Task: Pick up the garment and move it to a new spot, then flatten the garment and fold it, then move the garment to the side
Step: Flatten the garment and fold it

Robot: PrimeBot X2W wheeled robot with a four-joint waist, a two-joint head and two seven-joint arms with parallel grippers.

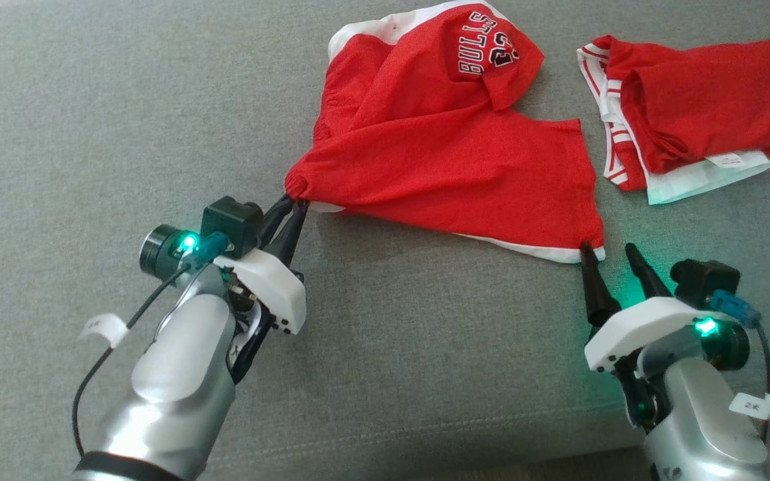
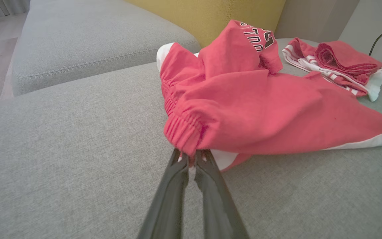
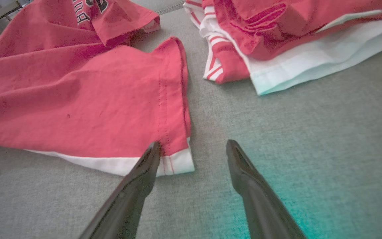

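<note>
Silver forearms (image 1: 178,374), white wrist covers (image 1: 271,284), slim dark fingers (image 1: 595,284), green lights (image 1: 706,327), black cables (image 1: 101,361), white tags (image 1: 104,329).

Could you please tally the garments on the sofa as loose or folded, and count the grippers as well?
Loose red shorts: 1
Folded red-and-white bundle: 1 (I cannot tell whether it is one garment or several)
Grippers: 2 (left gripper shut on the shorts' waistband, right gripper open)
Total: 4

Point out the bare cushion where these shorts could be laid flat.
Free: grey cushion left of the red shorts, and the near strip between the left gripper and right gripper. Crowded: far right, by the folded garment.
</note>
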